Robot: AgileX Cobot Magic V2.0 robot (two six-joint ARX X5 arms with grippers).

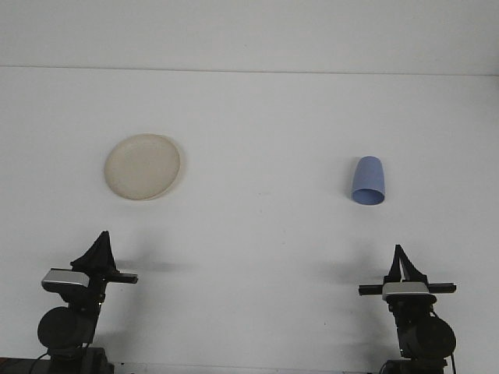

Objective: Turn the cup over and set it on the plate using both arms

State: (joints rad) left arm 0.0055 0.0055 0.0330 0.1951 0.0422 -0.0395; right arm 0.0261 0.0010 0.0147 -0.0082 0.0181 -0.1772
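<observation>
Both arms are cut off by the bottom edge, so only their upper ends show. The left claw [100, 248] and the right claw [402, 262] are seen from above as small dark wedges, and their fingers are closed. The blue cup [368, 181] lies on its side, mouth toward the grippers, and the worktop [257, 234] runs out of view at both sides.
</observation>
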